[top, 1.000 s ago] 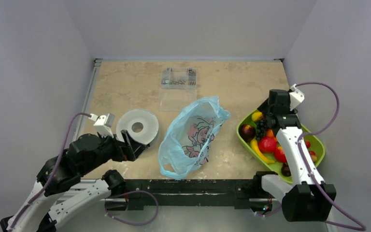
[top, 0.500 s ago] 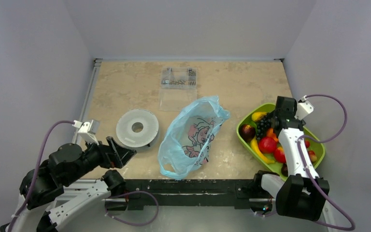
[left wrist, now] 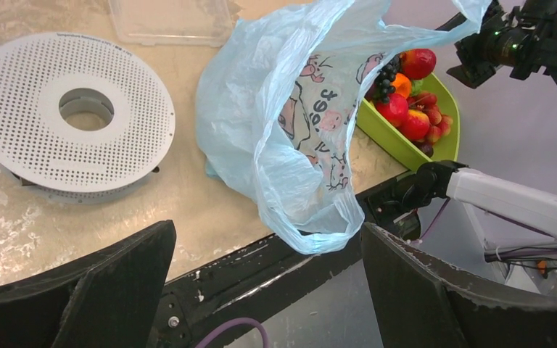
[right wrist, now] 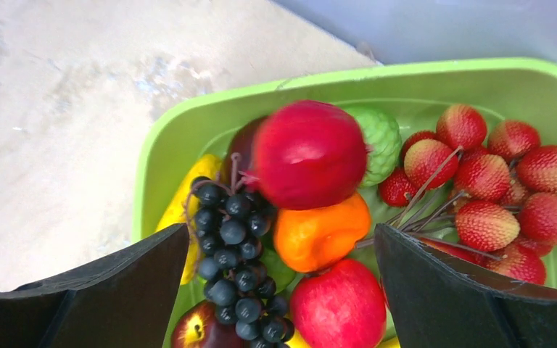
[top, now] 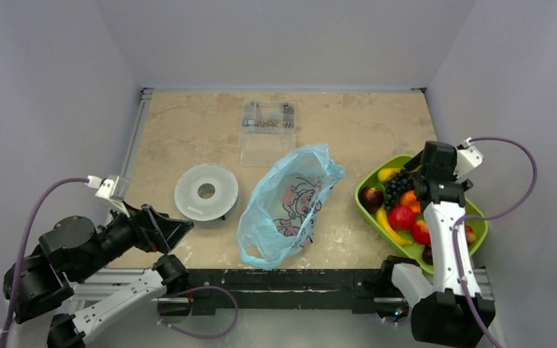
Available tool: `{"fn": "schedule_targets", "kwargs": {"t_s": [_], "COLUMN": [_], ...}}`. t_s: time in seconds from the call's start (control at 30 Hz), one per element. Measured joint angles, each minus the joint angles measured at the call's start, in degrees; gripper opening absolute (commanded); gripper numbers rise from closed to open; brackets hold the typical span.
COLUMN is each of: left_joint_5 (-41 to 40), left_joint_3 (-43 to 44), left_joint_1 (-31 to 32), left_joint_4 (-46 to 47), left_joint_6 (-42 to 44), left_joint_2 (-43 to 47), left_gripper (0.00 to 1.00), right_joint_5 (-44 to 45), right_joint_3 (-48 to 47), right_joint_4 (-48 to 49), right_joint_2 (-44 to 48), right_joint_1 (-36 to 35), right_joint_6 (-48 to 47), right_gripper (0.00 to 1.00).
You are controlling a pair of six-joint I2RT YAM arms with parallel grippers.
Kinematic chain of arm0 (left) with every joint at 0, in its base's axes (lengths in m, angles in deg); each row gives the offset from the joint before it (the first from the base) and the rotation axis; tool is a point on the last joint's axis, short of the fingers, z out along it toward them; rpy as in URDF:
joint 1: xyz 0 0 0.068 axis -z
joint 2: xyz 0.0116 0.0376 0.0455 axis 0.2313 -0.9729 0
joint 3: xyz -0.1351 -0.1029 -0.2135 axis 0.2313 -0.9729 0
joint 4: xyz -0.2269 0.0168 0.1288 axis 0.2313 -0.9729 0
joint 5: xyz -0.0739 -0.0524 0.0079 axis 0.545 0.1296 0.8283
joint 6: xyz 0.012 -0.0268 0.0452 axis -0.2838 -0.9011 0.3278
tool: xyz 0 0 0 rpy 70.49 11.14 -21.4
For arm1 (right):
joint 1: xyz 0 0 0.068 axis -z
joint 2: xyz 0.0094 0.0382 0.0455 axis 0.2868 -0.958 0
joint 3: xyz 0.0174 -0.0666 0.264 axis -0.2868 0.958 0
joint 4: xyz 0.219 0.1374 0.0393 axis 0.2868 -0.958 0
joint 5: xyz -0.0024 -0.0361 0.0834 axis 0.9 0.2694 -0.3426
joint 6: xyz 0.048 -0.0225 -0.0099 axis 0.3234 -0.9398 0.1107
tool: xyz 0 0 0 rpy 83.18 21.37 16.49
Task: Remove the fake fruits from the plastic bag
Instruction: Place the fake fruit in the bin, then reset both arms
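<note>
The light-blue plastic bag (top: 290, 206) lies slack on the table's middle, its pink-and-black print facing up; it also shows in the left wrist view (left wrist: 290, 123). I cannot tell whether anything is inside. The fake fruits (top: 402, 206) lie piled in the lime-green tray (top: 479, 232): a red apple (right wrist: 308, 152), dark grapes (right wrist: 236, 254), an orange piece (right wrist: 319, 235), a green piece (right wrist: 381, 134), a banana (right wrist: 185, 210). My right gripper (top: 419, 180) hovers open and empty above them (right wrist: 283, 290). My left gripper (top: 174, 230) is open and empty at the near left edge (left wrist: 268, 290).
A white perforated disc with a hole (top: 206, 192) lies left of the bag (left wrist: 72, 116). A clear hard box (top: 267, 130) stands at the back middle. The black front rail (top: 283, 279) runs along the near edge. Grey walls close in on both sides.
My left arm has pulled back from the disc toward the near left corner. My right arm has shifted right and slightly to the front over the tray. The bag has not moved.
</note>
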Motion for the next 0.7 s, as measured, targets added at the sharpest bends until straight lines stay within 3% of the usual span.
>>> {"fn": "schedule_targets", "kwargs": {"t_s": [0.23,0.47,0.7], "left_joint_5": [0.02,-0.04,-1.97], "left_joint_3": [7.28,18.27,32.30], "left_joint_1": [0.02,0.00,0.00], "left_joint_4": [-1.90,-2.75,-3.21], "left_joint_6": [2.97,6.82,12.72], "left_joint_2": [-2.84,-5.27,-10.14], "left_gripper": [0.99,0.99,1.00], "right_joint_5": [-3.54,-17.81,-27.52], "right_joint_3": [-10.88,-25.94,-47.39], "right_joint_4": [-4.85,-8.55,-13.44], "right_joint_2": [5.03,7.67,4.61], "right_joint_1": [0.00,0.00,-0.02], "right_joint_6": [-3.61,-10.19,-15.39], "right_gripper": [0.99,0.99,0.99]}}
